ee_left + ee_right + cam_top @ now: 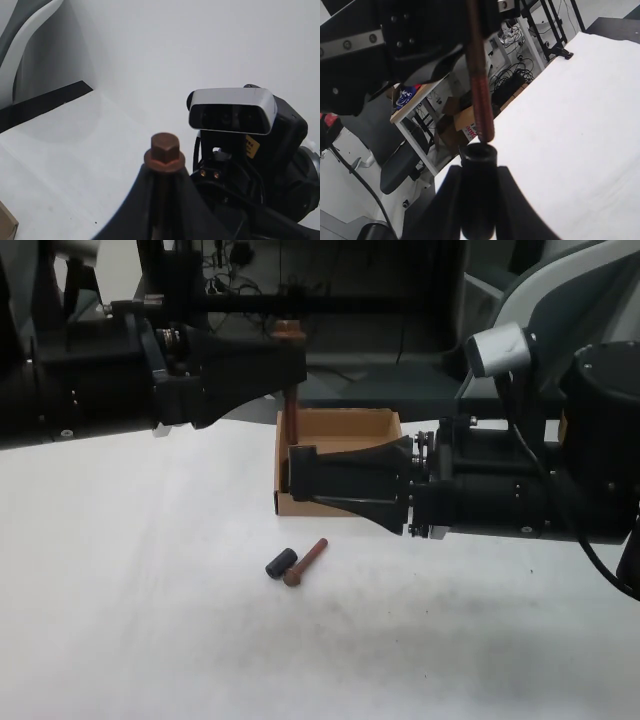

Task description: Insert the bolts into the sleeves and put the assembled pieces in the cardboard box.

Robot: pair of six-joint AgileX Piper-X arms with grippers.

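Observation:
My left gripper [291,368] is shut on a copper bolt [290,390] that hangs upright, its hex head [165,149] on top, just above the fingers. Directly below it, my right gripper [296,464] is shut on a black sleeve [479,156] with its mouth facing up. The bolt's threaded tip [486,135] sits right at the sleeve's mouth. Both are held above the near left corner of the open cardboard box [345,418]. A second bolt [306,562] and a second black sleeve [280,563] lie side by side on the white table in front of the box.
The white table [150,570] spreads wide to the left and front of the box. The right arm's camera housing [232,111] stands close beyond the bolt head. Chairs, cables and a desk lie past the table's far edge.

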